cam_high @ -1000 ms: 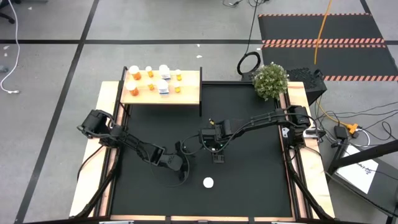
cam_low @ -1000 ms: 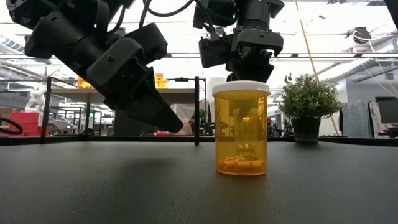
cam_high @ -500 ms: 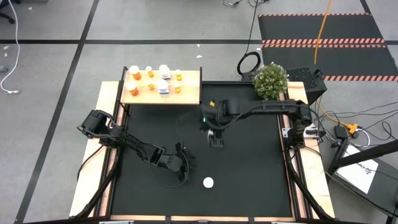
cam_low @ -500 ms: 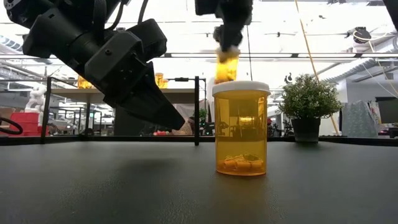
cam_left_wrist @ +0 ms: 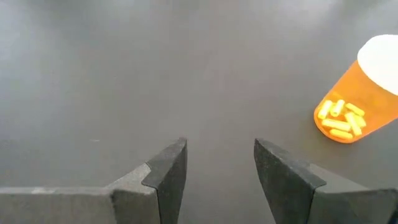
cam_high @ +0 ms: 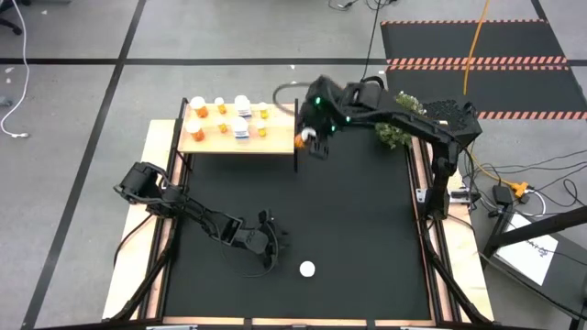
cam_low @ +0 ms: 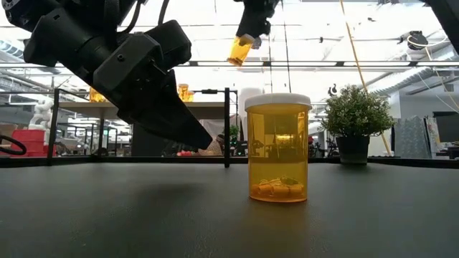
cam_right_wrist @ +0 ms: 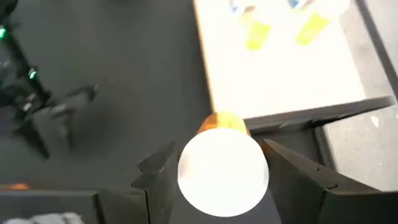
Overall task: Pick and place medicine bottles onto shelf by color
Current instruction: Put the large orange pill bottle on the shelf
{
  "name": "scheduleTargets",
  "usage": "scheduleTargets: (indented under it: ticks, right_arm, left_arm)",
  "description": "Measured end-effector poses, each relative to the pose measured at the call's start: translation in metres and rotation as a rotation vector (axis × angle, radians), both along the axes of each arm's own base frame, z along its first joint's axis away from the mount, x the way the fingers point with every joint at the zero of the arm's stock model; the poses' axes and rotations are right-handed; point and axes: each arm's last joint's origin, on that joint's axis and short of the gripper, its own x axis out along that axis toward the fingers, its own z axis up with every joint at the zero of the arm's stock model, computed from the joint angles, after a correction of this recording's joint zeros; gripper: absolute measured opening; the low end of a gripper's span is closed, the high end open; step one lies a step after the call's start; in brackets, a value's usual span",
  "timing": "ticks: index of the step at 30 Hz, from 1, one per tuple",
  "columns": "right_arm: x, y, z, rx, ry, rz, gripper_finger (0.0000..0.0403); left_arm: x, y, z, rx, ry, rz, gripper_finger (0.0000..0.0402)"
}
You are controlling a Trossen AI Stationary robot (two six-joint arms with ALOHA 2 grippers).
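Gripping an orange bottle [cam_right_wrist: 222,167], right fingers [cam_right_wrist: 163,171] hover — shelf [cam_high: 275,139] just beside.

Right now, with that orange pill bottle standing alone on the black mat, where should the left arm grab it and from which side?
Grip the orange pill bottle across its straight orange wall, below the wider white cap, coming in level from the side. It stands upright and alone on the black mat, and the left gripper is beside it with open fingers.

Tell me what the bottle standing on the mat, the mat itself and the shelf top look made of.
Bottle: translucent orange plastic, apparently; capsules show through, with an opaque white cap. Mat: matte black, likely rubber or foam, with almost no glare. Shelf top: pale wood by its colour.
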Motion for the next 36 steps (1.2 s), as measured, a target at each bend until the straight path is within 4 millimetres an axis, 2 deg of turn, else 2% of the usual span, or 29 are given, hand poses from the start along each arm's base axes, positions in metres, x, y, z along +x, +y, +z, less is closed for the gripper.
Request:
scheduleTargets:
  ticks: [9, 16, 21, 32, 36]
  right_arm:
    - [0.005, -0.060, 0.009, -0.110, -0.233, -0.071, 0.0208]
    - [0.011, -0.088, 0.009, -0.151, -0.359, -0.087, 0.0208]
    - [0.017, -0.100, -0.003, -0.140, -0.356, -0.109, 0.0208]
    - [0.037, -0.128, -0.049, -0.119, -0.263, -0.118, 0.0208]
    - [0.040, -0.131, -0.063, -0.092, -0.216, -0.123, 0.0208]
  left_arm:
    - [0.003, -0.001, 0.004, -0.006, -0.047, -0.009, 0.0187]
    - [0.003, -0.001, 0.004, -0.007, -0.049, -0.009, 0.0187]
    - [0.003, 0.000, 0.004, 0.003, -0.050, -0.013, 0.0187]
    - [0.004, 0.000, 0.004, 0.000, -0.053, -0.009, 0.0187]
    - [0.003, -0.001, 0.004, 0.001, -0.050, -0.011, 0.0186]
